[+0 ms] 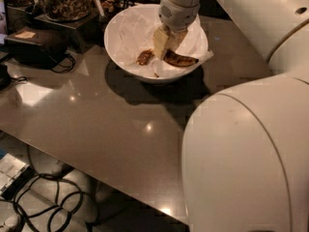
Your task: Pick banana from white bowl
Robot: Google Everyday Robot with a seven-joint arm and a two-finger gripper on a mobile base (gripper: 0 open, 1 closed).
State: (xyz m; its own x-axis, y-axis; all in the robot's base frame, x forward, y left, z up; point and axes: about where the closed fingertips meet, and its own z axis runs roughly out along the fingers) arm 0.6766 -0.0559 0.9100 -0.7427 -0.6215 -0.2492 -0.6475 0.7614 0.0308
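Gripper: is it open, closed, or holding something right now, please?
Gripper: down inside the white bowl, next to the banana; it is closed.
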